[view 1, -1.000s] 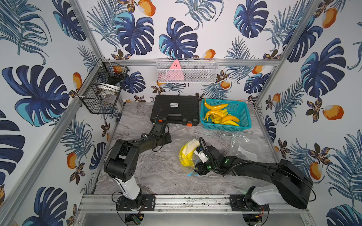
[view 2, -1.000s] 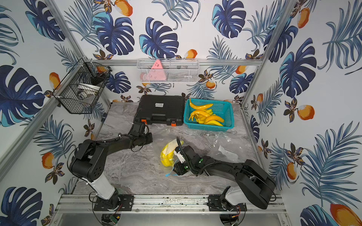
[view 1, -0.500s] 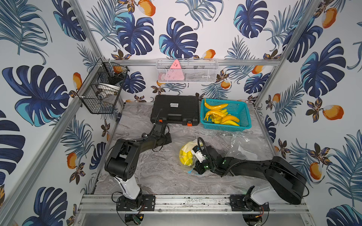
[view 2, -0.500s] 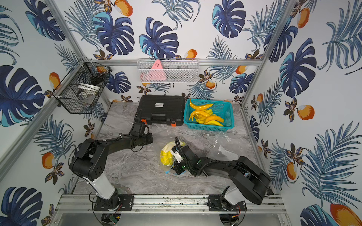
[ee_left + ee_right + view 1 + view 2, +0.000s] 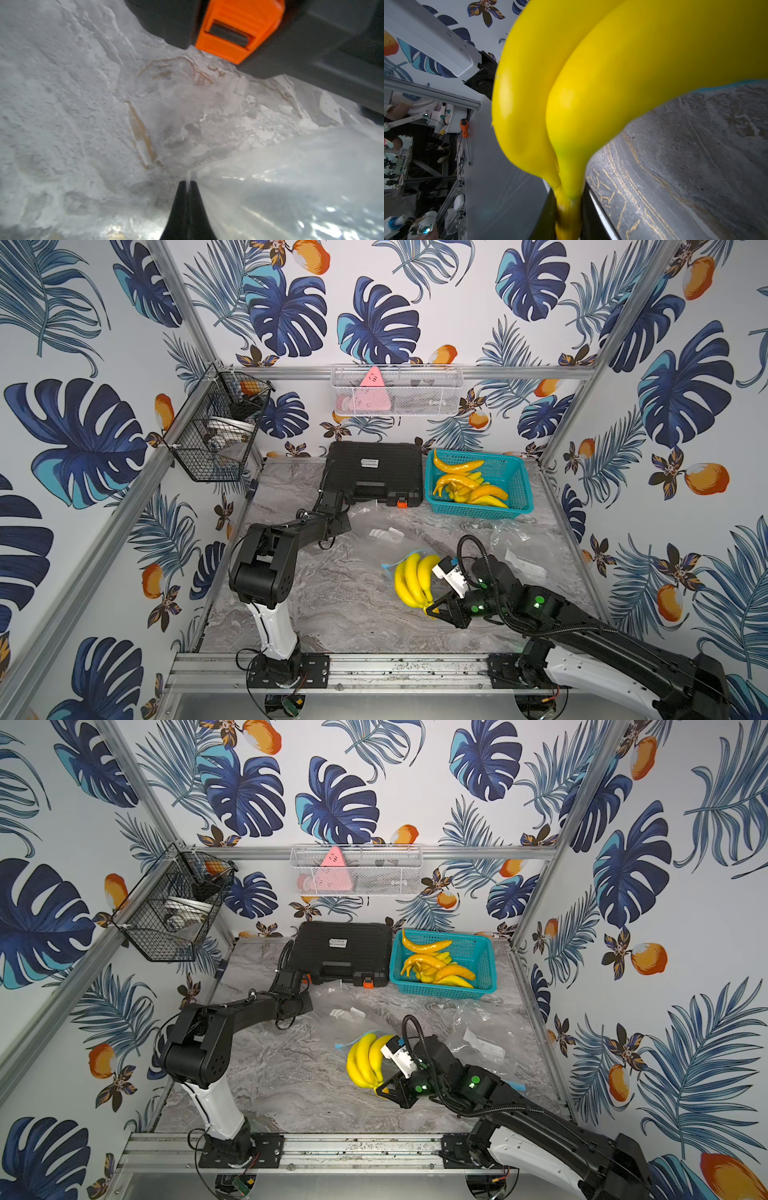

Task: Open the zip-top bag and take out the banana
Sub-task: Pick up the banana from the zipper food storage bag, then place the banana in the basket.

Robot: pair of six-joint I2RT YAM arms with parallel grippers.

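Now your right claw (image 5: 569, 220) is clamping the banana (image 5: 612, 83) by its stem, left claw (image 5: 188, 187) pinching the zip-top bag (image 5: 291, 197) beside the black case (image 5: 322, 52); pull smoothly, without twisting.

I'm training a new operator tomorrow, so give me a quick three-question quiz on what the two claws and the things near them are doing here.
1. True or false: the right claw is shut on the stem of the banana bunch.
2. The left claw pinches: A the banana bunch, B the clear bag, C nothing.
3. What colour is the latch on the black case?
Key: 1 true; 2 B; 3 orange.
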